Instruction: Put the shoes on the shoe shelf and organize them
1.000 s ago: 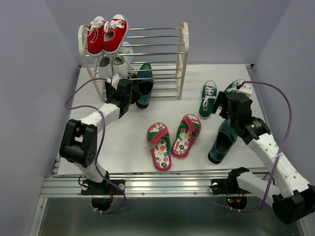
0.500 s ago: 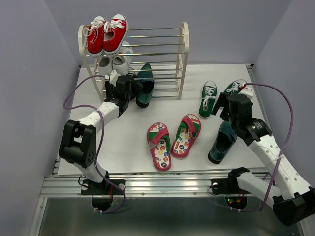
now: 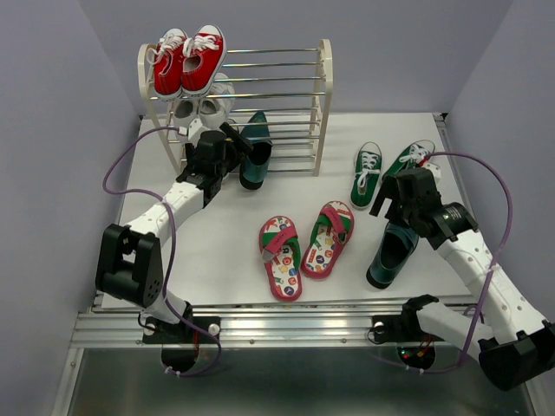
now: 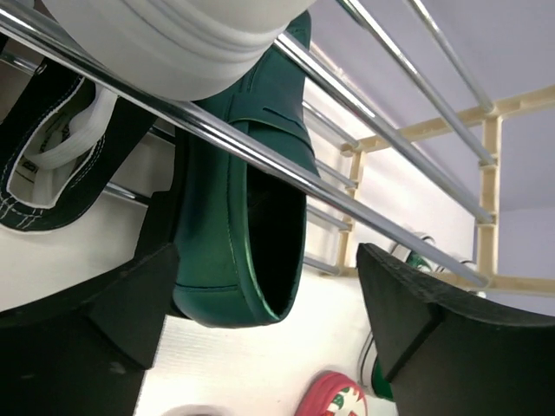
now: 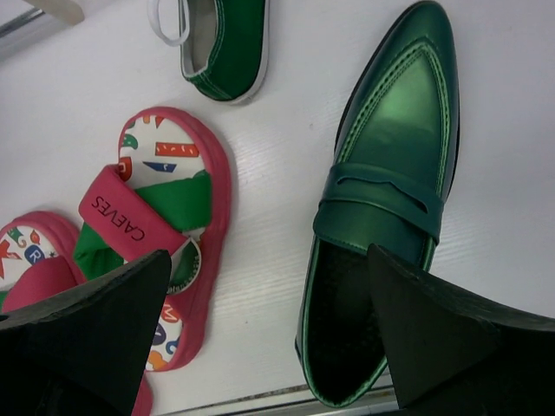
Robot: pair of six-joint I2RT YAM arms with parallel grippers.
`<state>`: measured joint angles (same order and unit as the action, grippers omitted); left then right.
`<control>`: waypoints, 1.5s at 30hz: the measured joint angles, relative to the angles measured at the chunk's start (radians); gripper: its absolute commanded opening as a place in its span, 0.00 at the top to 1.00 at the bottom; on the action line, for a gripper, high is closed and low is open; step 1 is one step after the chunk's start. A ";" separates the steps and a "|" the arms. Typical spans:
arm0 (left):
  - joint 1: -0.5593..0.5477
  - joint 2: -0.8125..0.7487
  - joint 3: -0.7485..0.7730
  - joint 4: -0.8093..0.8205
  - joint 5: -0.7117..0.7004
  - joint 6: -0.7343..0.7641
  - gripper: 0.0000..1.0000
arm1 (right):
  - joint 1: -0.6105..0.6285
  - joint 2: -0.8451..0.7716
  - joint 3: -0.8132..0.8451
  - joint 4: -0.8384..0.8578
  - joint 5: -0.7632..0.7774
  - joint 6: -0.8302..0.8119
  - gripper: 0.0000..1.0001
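Now, with the left tool (image 4: 267, 260) released around the teal slip-on (image 4: 234, 199) on the shoe shelf's (image 3: 324, 104) bottom tier, back straight out without nudging it; then drop the gaping right tool (image 5: 269, 260) onto the twin slip-on (image 5: 390, 173), front-right of the shelf.

Before me the white worktop (image 3: 225, 260) carries the shoe shelf (image 3: 323, 104) at its far edge, left of middle. Red flip-flops (image 3: 328, 236) lie mid-worktop, green sneakers (image 3: 367, 174) toward the right edge, one teal slip-on (image 3: 392, 253) near the front right, a second teal slip-on (image 3: 255, 149) at the shelf's foot.
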<state>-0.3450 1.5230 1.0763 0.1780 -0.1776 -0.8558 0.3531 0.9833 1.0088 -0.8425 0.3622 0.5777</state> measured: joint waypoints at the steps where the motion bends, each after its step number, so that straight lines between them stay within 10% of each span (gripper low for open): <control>1: 0.000 0.000 0.000 -0.008 0.003 0.011 0.01 | 0.000 0.000 0.003 -0.020 -0.010 0.010 0.00; 29: 0.000 -0.473 -0.308 -0.152 0.097 0.133 0.01 | 0.000 0.084 -0.132 -0.268 -0.322 0.059 0.03; 45: 0.000 -0.478 -0.323 -0.189 0.063 0.155 0.01 | 0.000 0.098 -0.200 -0.249 -0.346 0.039 0.99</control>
<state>-0.3450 1.0454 0.7536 -0.0113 -0.1143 -0.7006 0.3531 1.0809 0.8089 -1.0920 0.0162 0.6170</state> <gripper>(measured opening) 0.986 0.209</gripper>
